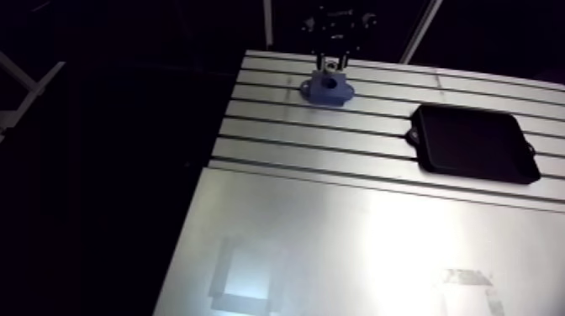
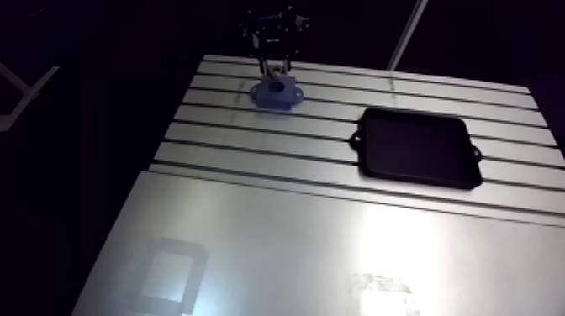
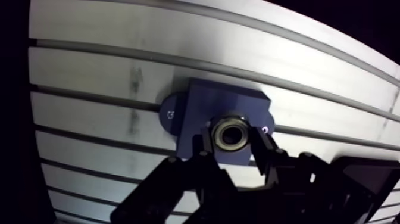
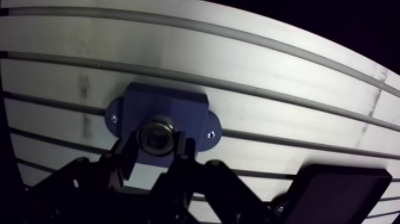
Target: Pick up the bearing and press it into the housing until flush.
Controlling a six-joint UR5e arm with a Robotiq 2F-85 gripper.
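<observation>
I am looking across the slotted bench in the arm view. Toward its far left edge the blue housing is sitting flat across the slots, and my gripper is hanging straight above it. Well to the right, a black tray is lying flat, apart from both.

In the wrist view, I am gripping the bearing between my two fingers, one pressing on each side. It is showing as a small silvery metal ring with a dark bore, its open face turned up to the camera. It is lying directly over the middle of the housing, a blue block with a rounded ear at each end and a pale dot in each ear. I cannot tell whether the bearing is touching the housing or sitting in it.
</observation>
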